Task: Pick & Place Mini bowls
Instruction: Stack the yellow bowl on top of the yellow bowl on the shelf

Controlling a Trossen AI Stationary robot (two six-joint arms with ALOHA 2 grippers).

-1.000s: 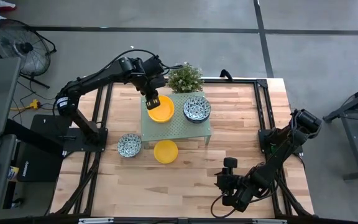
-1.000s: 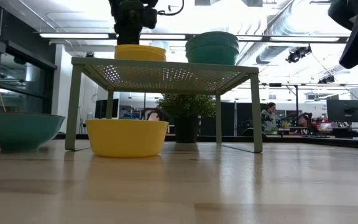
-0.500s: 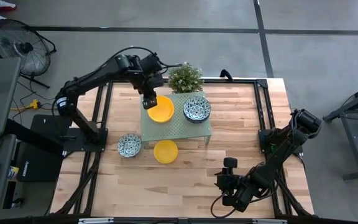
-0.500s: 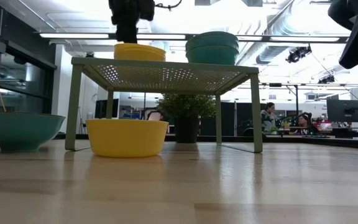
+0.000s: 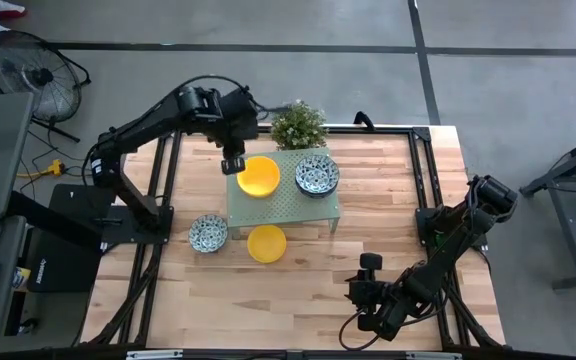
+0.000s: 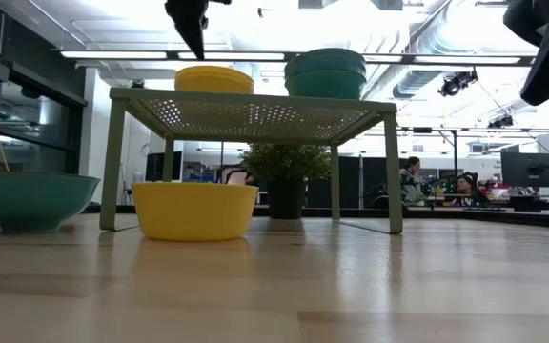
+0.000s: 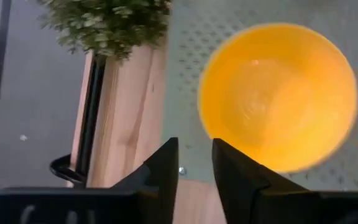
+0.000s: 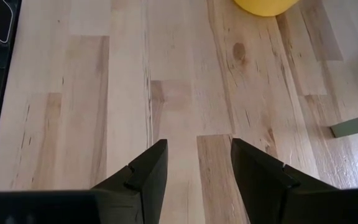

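A pale green perforated shelf (image 5: 283, 205) stands mid-table. On its top sit a yellow mini bowl (image 5: 259, 175) and, to its right, stacked patterned mini bowls (image 5: 317, 175). A patterned bowl (image 5: 208, 233) and a yellow bowl (image 5: 266, 243) rest on the wood in front of the shelf. My left gripper (image 5: 233, 165) hangs open above the shelf's far left corner, just left of the yellow bowl (image 7: 278, 96), with nothing between its fingers. My right gripper (image 8: 194, 158) waits open, low over the wood at the near right.
A small potted plant (image 5: 298, 125) stands just behind the shelf, close to my left gripper. Black frame rails (image 5: 423, 215) run along the table's sides. Bare wood lies at the near middle (image 5: 298, 290). People sit far off in the room (image 6: 460, 186).
My left gripper has risen off the rim of the yellow bowl on the shelf and drawn a little toward the table's left edge, rolling slightly. The bowl stays where it was on the shelf top.
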